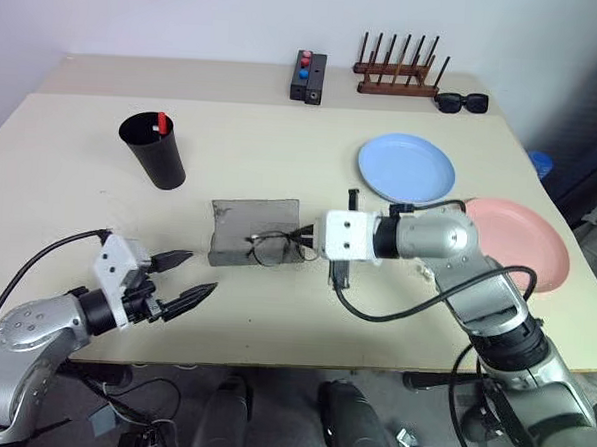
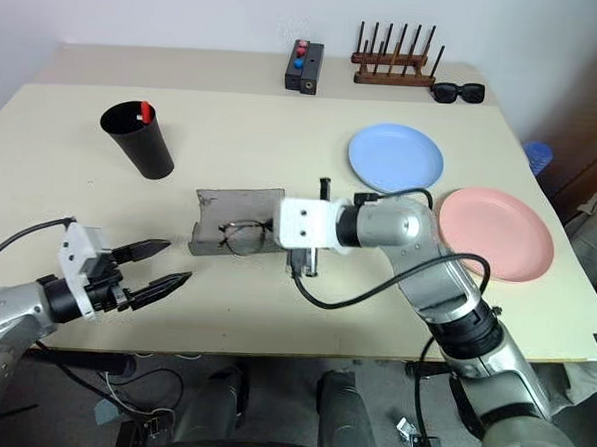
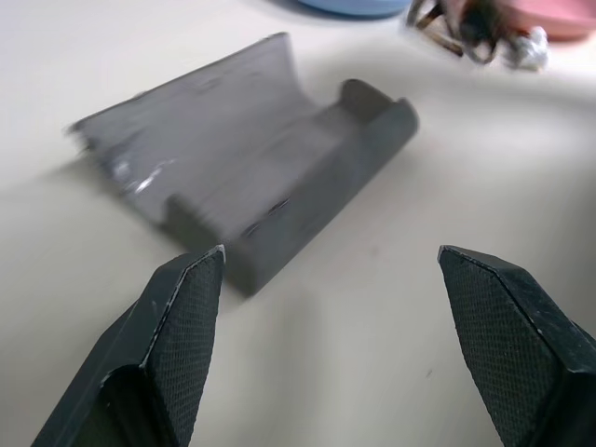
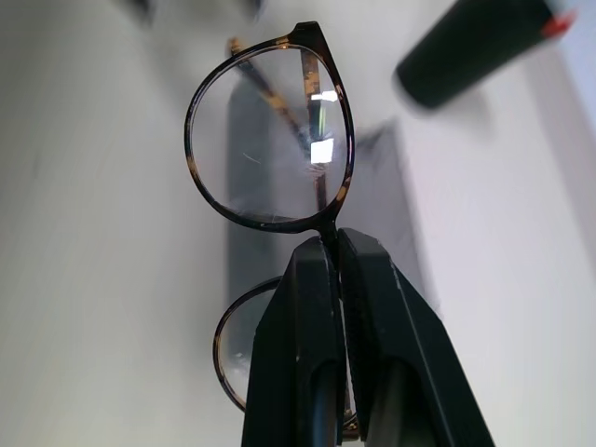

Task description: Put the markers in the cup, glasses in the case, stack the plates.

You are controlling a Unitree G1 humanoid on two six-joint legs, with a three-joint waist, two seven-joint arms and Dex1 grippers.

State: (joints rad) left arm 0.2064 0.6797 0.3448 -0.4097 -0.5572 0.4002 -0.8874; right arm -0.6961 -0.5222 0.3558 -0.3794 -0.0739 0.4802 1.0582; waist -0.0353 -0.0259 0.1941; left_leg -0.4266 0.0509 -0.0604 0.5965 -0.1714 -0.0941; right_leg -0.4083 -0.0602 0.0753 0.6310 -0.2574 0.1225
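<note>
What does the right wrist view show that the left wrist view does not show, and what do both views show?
Right wrist view: the right gripper shut on the bridge of the glasses, and the black cup with a red-ended marker in it.

Left wrist view: the left gripper open above the table, and edges of the blue plate and the pink plate.

Both views: the open grey case, lying on the table.

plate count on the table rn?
2. The light blue plate lies toward the far right of the table; the pink plate lies nearer, at the right edge, partly behind the right arm. They sit apart, not yet stacked.
</note>
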